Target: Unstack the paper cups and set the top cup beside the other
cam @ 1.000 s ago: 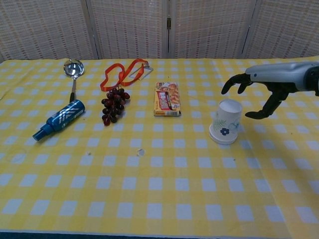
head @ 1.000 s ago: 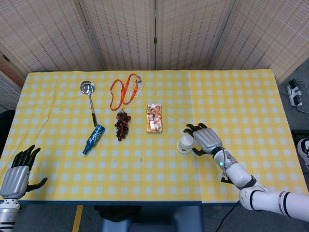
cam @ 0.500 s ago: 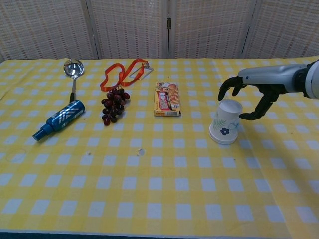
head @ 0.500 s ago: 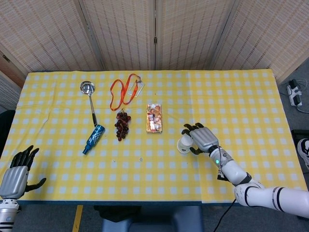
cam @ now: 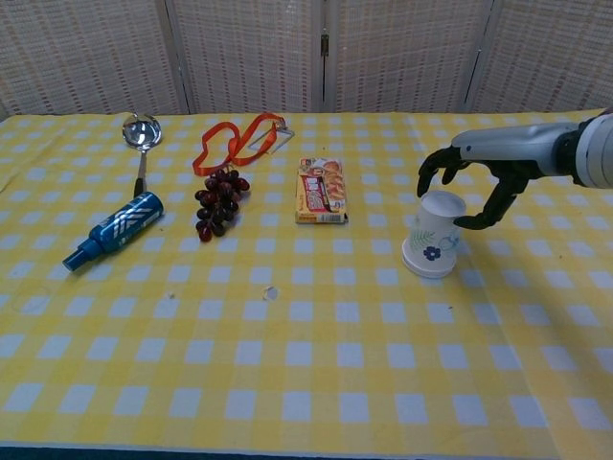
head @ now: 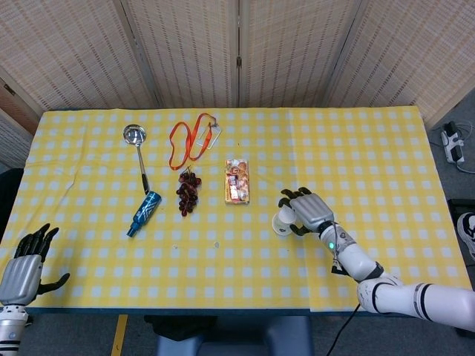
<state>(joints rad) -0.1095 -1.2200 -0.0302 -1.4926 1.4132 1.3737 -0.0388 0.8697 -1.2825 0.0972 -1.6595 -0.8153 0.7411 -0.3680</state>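
Note:
The stacked paper cups (cam: 434, 236), white with a blue flower print, stand upside down on the yellow checked tablecloth right of centre; in the head view the cups (head: 282, 221) show as a white round. My right hand (cam: 476, 173) arches over the top of the stack, fingers spread, fingertips (cam: 425, 179) at its far left side and the thumb by its right side. I cannot tell whether it touches the cup. In the head view the right hand (head: 310, 211) covers the stack's right side. My left hand (head: 27, 259) hovers open at the near left table edge.
A snack packet (cam: 322, 192) lies left of the cups. Further left are grapes (cam: 219, 202), an orange lanyard (cam: 239, 141), a blue bottle (cam: 115, 228) lying on its side and a metal ladle (cam: 141, 134). A small scrap (cam: 271, 292) lies near the middle.
My right hand has moved slightly left over the cup stack, its fingers still curving around the top. The cups have not moved. The left hand has barely moved.

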